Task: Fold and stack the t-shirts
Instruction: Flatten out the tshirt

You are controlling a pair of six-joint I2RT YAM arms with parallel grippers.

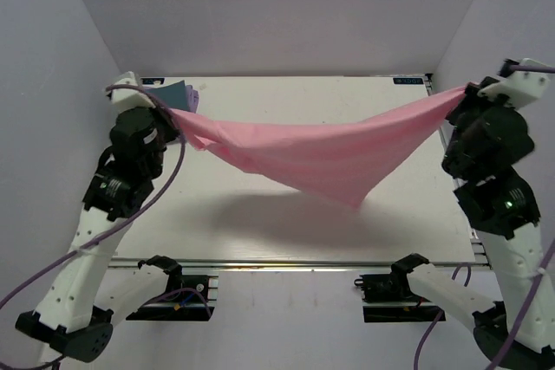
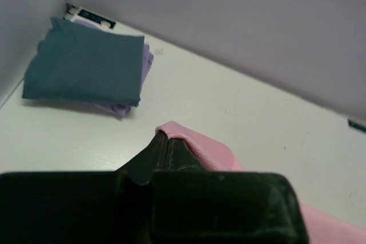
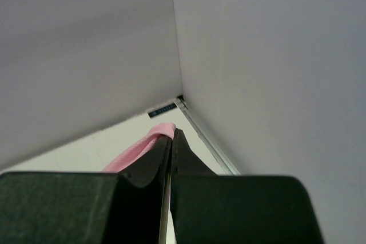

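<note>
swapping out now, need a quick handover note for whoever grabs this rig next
Left pincer: shut on one end of the pink t-shirt.
Right pincer: shut on the other end. The shirt hangs stretched between the two above the table, sagging in the middle.
Done: the teal t-shirt lies folded on top of the lavender t-shirt in the far left corner.
Left: lay the pink one down, fold it, and add it to the stack.

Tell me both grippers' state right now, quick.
Left gripper: shut on the pink t-shirt.
Right gripper: shut on the pink t-shirt's other end.
</note>
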